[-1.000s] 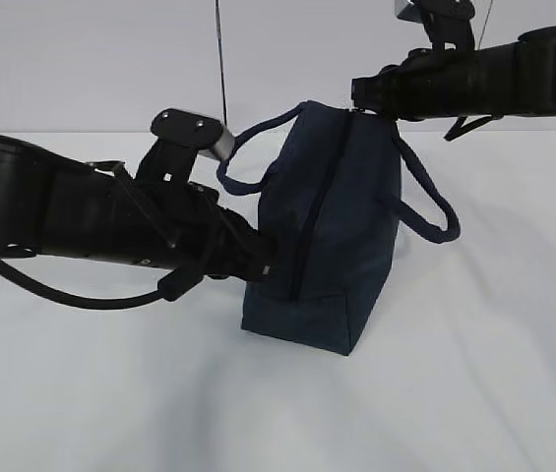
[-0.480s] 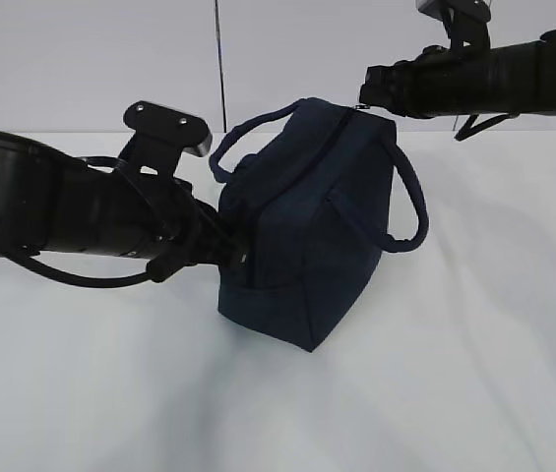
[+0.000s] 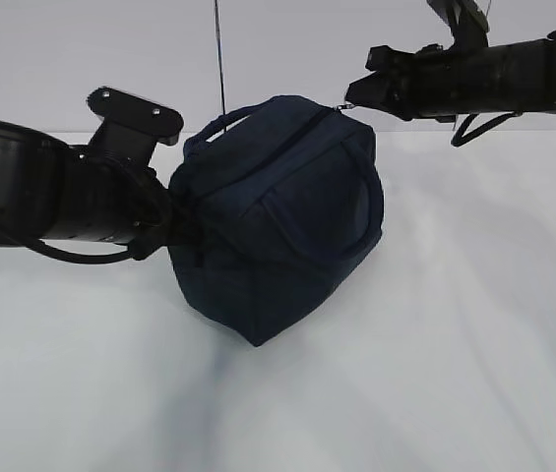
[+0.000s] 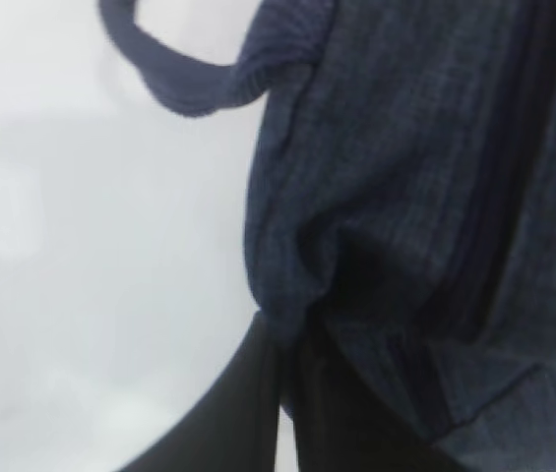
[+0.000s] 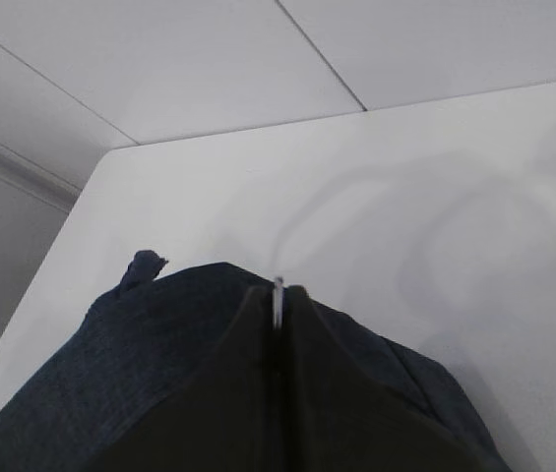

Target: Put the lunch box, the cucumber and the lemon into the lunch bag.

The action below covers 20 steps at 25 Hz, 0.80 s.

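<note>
Unmarked navy lunch bag (image 3: 278, 231) pinched by left fingers (image 4: 258, 393), right fingers (image 5: 258, 393).

The lunch bag (image 3: 278, 216) hides its own contents. In the left wrist view it runs off the frame from 12 to 5 o'clock, and the left tool (image 4: 282, 393) is blurred dark.

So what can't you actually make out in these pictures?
- Inside of the lunch bag: the fabric hides it in every view, so the lunch box, cucumber and lemon cannot be seen anywhere.
- Left claw: pinches a fold of fabric; the bottom edge of the left wrist view cuts off its body.
- Right claw: pinches the metal zipper pull, mostly hidden between its fingers.
</note>
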### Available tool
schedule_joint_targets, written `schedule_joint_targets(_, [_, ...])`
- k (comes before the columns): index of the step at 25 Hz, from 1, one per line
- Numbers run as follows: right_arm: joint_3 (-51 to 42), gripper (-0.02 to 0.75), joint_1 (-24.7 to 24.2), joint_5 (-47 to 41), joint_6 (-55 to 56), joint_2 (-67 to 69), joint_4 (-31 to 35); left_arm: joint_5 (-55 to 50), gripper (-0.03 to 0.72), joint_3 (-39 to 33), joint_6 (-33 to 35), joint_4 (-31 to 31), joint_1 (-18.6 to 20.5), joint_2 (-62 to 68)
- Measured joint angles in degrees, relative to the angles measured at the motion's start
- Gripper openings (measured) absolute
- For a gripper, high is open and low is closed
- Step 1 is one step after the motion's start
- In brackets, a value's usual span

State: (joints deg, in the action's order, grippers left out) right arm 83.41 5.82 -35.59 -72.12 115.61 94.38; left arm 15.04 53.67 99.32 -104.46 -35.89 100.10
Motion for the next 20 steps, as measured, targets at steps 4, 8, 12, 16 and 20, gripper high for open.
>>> schedule_joint_targets(4, [0.0, 0.0, -1.0, -2.2, 5.1, 0.0, -5.4, 5.0, -0.01, 2.1, 0.1, 0.6, 0.0, 0.0])
schedule_joint_targets(8, [0.0, 0.0, -2.2, -6.1, 9.3, 0.0, -11.0, 7.0, -0.01, 4.1, 0.1, 2.3, 0.0, 0.0])
schedule_joint_targets(12, [0.0, 0.0, -3.3, -10.4, 10.3, 0.0, -14.0, 8.6, -0.01, 4.6, 0.2, 4.8, 0.0, 0.0])
schedule_joint_targets(16, [0.7, 0.0, -4.7, -12.7, 11.8, 0.0, -14.9, 11.3, -0.01, 4.6, 0.2, 6.7, 0.0, 0.0])
schedule_joint_targets(20, [1.0, 0.0, -5.9, -13.1, 16.8, -0.1, -15.8, 11.6, -0.01, 4.6, 0.2, 7.7, 0.0, 0.0])
